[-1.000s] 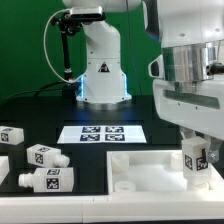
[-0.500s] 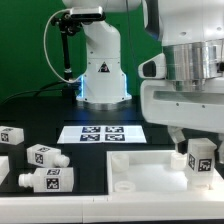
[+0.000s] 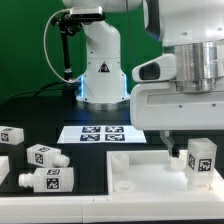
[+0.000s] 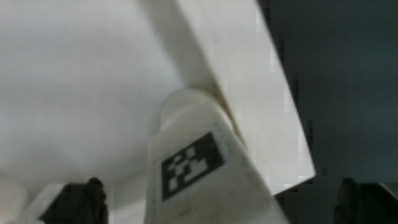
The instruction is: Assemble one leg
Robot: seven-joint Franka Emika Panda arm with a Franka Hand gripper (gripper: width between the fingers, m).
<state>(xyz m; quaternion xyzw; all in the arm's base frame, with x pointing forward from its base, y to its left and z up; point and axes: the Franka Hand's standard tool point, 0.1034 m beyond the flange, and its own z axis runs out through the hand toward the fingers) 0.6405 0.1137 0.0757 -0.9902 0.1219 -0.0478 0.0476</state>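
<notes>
The black matte worktop point(image 3: 40, 105) carries everything; on it the largest piece is the flat white tray-like panel point(image 3: 150, 172) with raised rims and rounded corner bosses, lying at the near side toward the exterior view's right. Above it hangs the bulky, smooth white arm housing, and its end effector point(image 3: 188, 150) is low over the panel; the fingers are apart, and the wrist view shows two dark fingertips point(image 4: 82, 200) at the edges of the picture. The thin flat marker board point(image 3: 102, 133) lies farther back. The leg point(image 3: 201, 160), a small white oblong block with a black-and-white square tag, stands upright on the panel's right part. Three similar blocks point(image 3: 45, 156) lie at the near left
</notes>
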